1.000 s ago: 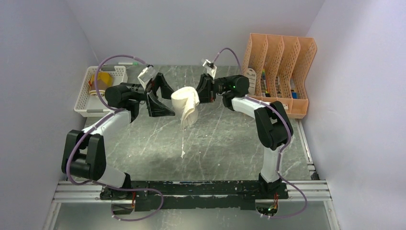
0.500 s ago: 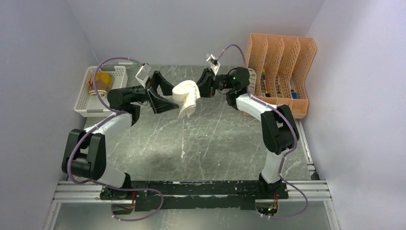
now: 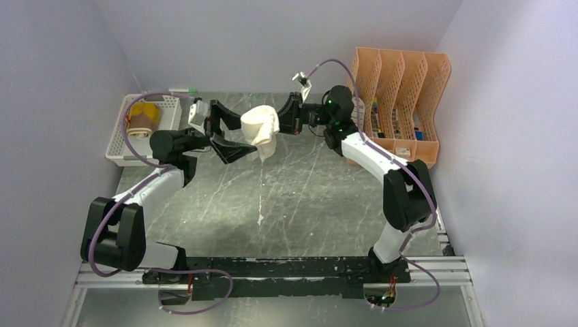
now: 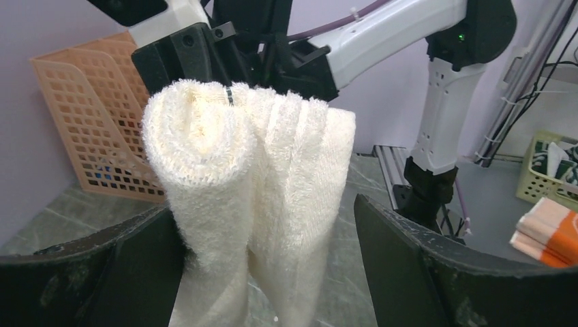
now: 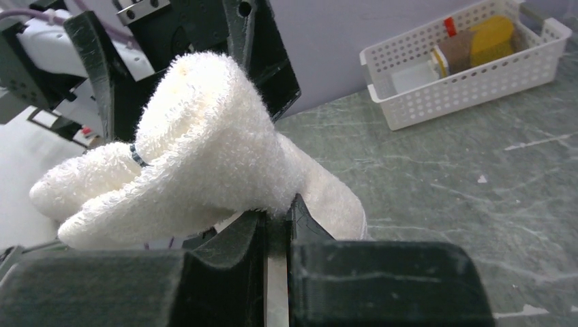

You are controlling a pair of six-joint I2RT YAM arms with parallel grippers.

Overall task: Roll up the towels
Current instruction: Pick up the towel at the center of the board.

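Cream towel (image 3: 261, 128) carried rearward, right end effector (image 5: 276, 228) pinching it, wrist view

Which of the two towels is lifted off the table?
The cream-white towel, pinched by the right gripper above the table; the mustard-yellow towel lies in the white basket.

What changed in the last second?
The right gripper carried the cream towel, rolled and hanging, farther back and slightly left. The left gripper swung back with it, and the roll now hangs between its open fingers. Unchanged: right gripper shut on the towel, left open, white basket and orange rack in place.
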